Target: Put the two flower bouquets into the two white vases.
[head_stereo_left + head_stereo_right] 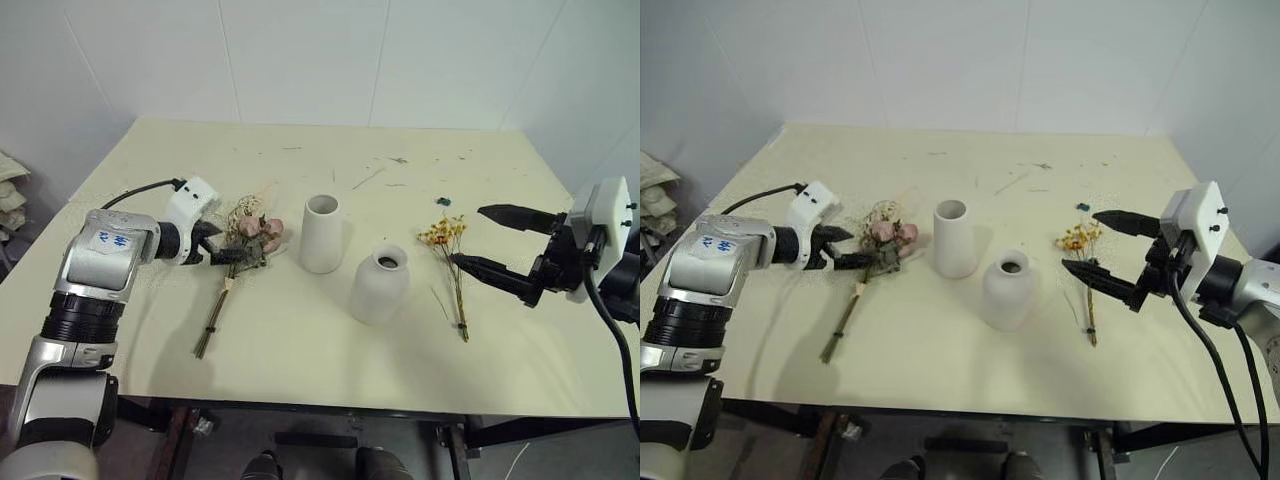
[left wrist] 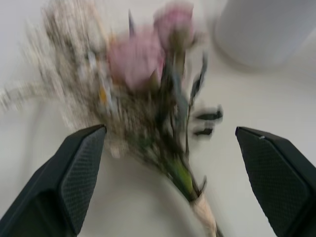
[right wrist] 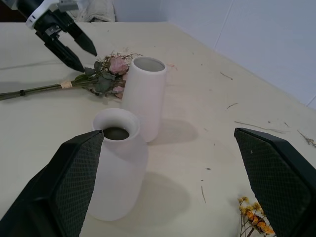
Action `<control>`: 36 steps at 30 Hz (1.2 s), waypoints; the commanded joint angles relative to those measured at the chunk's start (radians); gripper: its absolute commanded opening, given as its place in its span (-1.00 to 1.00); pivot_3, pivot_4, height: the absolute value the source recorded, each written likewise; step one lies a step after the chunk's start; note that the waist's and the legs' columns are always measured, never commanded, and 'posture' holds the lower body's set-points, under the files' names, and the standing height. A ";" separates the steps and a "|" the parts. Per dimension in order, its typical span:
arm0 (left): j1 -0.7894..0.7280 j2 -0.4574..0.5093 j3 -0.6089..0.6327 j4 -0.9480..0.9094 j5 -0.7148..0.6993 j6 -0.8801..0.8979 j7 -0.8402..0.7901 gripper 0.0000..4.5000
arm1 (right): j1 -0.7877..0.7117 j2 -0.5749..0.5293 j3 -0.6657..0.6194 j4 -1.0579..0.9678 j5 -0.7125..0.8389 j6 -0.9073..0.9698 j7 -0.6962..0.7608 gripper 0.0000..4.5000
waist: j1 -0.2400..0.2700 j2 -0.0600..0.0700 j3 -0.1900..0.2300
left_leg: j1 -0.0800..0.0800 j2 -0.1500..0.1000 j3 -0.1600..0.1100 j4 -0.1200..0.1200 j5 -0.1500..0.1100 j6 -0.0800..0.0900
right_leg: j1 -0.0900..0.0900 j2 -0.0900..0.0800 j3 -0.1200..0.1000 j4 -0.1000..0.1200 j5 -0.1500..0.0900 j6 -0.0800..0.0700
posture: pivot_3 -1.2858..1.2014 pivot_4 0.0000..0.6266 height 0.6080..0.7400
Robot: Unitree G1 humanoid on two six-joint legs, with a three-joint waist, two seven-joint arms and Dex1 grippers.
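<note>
The left gripper has its fingers spread wide, right at the leafy top of the pink rose bunch. The bunch lies flat on the table, its stem running back toward the near edge. The right gripper, also spread wide, hangs just beside the small yellow bunch. Both vases stand empty between them.

In the left wrist view the pink rose bouquet is blurred and its stem runs off the bottom edge, while the taller white vase is cut off at the upper right corner.
</note>
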 commanded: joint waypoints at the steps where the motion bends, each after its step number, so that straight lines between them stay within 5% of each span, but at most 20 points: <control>1: -0.029 0.035 -0.035 -0.049 -0.009 0.102 0.002 1.00 | -0.025 -0.001 0.003 -0.002 -0.014 -0.028 0.001 0.99 | 0.001 0.000 0.000 | 0.000 0.000 0.000 0.000 0.000 0.000 | 0.000 0.000 0.000 0.000 0.000 0.000 | 0.03 -0.52 1.00; 18: -0.066 0.061 -0.216 0.011 -0.024 0.257 0.005 1.00 | -0.009 0.015 -0.008 -0.024 -0.032 -0.020 -0.038 0.99 | 0.001 0.000 0.000 | -0.001 0.000 0.000 0.000 0.000 0.000 | 0.000 0.000 0.000 0.000 0.000 0.000 | 0.03 -0.52 1.00; 32: -0.048 0.017 -0.175 0.034 -0.036 0.225 0.062 -0.87 | 0.001 0.017 -0.014 -0.039 -0.027 -0.017 -0.069 1.00 | 0.002 0.000 0.000 | 0.000 0.000 0.000 0.000 0.000 0.000 | -0.001 0.000 0.001 0.000 0.000 0.000 | 0.03 -0.52 1.00; 36: -0.070 -0.051 -0.066 0.109 -0.031 0.123 0.160 -0.99 | -0.005 0.024 -0.015 -0.039 -0.032 -0.022 -0.086 1.00 | 0.003 0.000 0.000 | 0.000 0.000 0.001 0.001 0.000 0.000 | 0.000 0.000 0.001 0.000 0.000 0.000 | 0.03 -0.52 1.00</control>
